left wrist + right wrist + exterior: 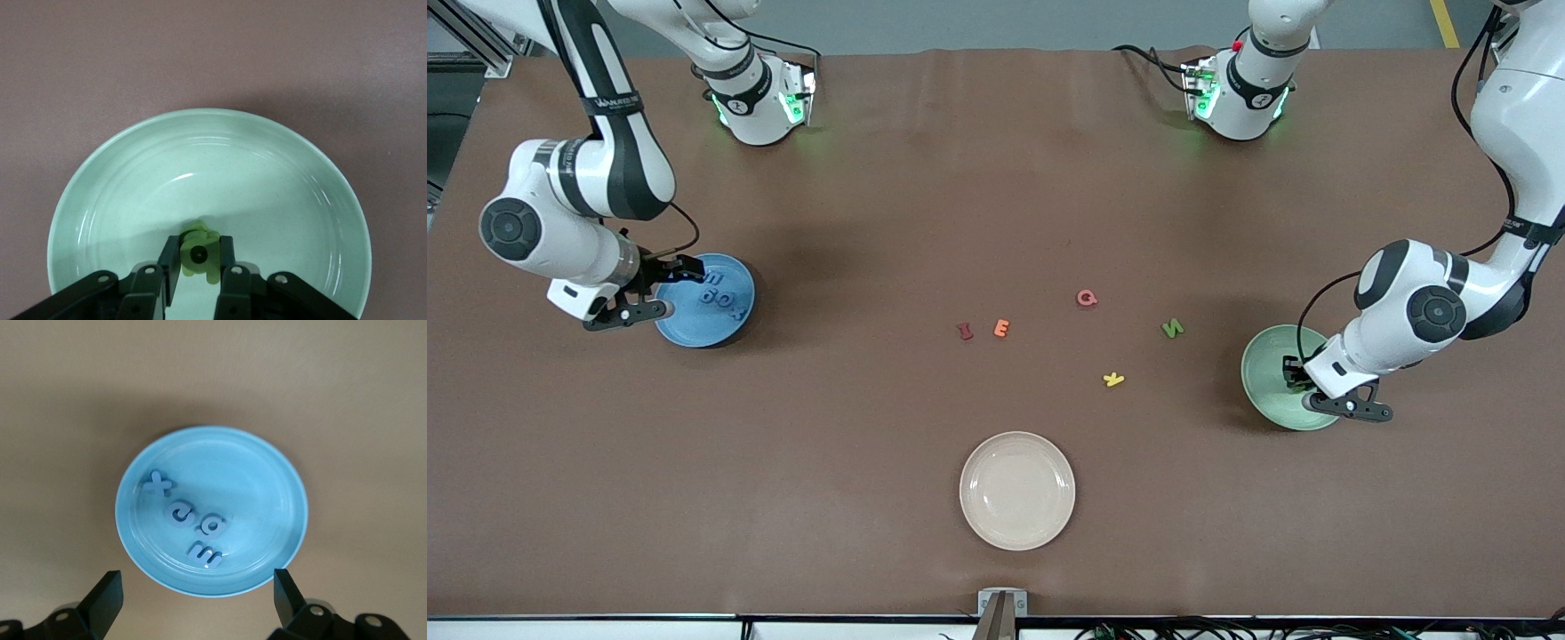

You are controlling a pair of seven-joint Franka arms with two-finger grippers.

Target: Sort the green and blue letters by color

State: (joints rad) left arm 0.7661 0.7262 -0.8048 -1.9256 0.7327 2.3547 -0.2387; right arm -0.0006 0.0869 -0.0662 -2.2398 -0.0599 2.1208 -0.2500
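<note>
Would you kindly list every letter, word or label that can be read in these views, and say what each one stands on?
"x", "G", "g", "E": blue letters in the blue plate.
"N": green letter on the table.
"G": pink letter on the table.
"E": orange letter on the table.
"I": red letter on the table.
"Y": yellow letter on the table.
Band on the right arm: print too small to read.

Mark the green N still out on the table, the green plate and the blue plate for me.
green N (1172, 328): front view, middle of the letter.
green plate (133, 173): left wrist view, bare inner wall.
blue plate (267, 493): right wrist view, bare inner floor.
</note>
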